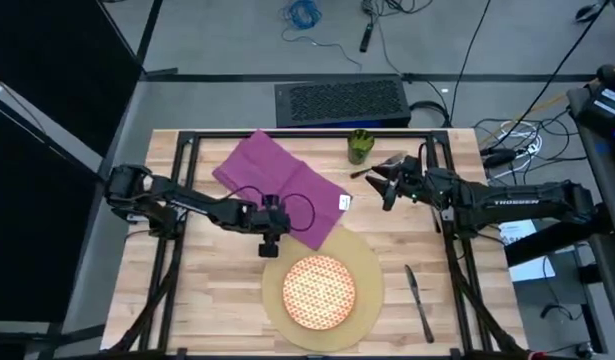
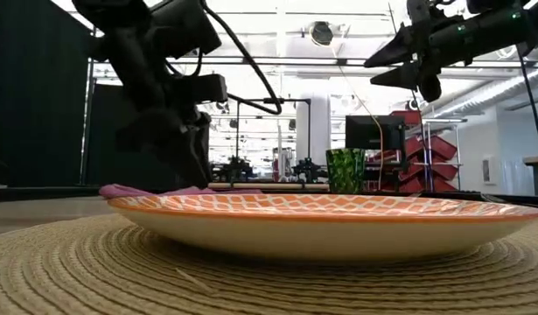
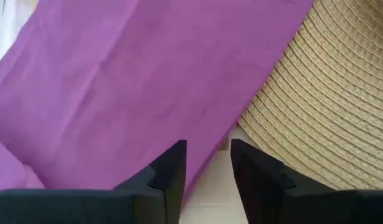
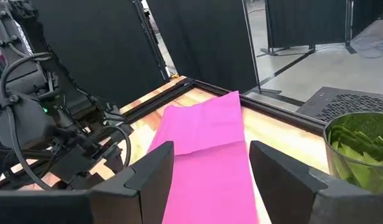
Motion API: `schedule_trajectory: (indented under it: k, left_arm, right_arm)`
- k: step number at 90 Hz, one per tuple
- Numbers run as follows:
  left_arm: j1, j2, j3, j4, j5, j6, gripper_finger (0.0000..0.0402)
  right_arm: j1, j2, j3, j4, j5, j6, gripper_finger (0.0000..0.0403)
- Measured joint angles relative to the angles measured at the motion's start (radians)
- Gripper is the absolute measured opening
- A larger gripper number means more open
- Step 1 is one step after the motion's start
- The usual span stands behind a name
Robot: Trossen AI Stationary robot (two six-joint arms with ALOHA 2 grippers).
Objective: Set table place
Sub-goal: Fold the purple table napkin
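Purple cloth fills my left wrist view — the napkin (image 1: 280,186) lies flat on the table (image 1: 197,300), spread diagonally behind the round woven mat (image 1: 370,280), its near corner just touching or slightly overlapping the mat's rim. The orange-patterned plate (image 1: 317,290) sits centred on the mat. A knife (image 1: 418,300) lies on the wood to the mat's right, and the green cup (image 1: 359,146) stands at the far edge. A fork seems to lie near the right gripper, but I cannot make it out clearly.

My left gripper (image 1: 270,238) hovers over the napkin's near edge beside the mat, fingers a little apart, holding nothing. My right gripper (image 1: 387,185) hangs in the air near the cup, jaws wide, also empty.

I judge the napkin to be light, soft and limp — it will sag and fold once lifted, and may drag across the wood. A pinch at the near edge or corner, where the cloth meets bare table, looks the best hold; the fingers must reach the tabletop to catch the thin fabric.
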Motion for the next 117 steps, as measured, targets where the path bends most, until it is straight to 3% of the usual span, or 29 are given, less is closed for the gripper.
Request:
schedule_trajectory:
  k: [92, 100, 111, 117]
  left_arm:
    - [0.008, 0.108, 0.004, 0.048, 0.022, 0.024, 0.0113]
    - [0.007, 0.108, 0.004, 0.052, 0.009, 0.024, 0.0094]
    - [0.007, 0.112, 0.01, 0.047, -0.042, 0.024, 0.0022]
    - [0.009, 0.112, 0.01, 0.044, -0.064, 0.025, 0.0008]
  right_arm:
    - [0.0, 0.0, 0.0, 0.004, 0.0, -0.004, 0.0196]
    - [0.0, 0.0, 0.0, 0.005, 0.0, -0.004, 0.0196]
    - [0.0, 0.0, 0.0, 0.005, 0.0, -0.004, 0.0196]
    - [0.0, 0.0, 0.0, 0.005, 0.001, -0.004, 0.0196]
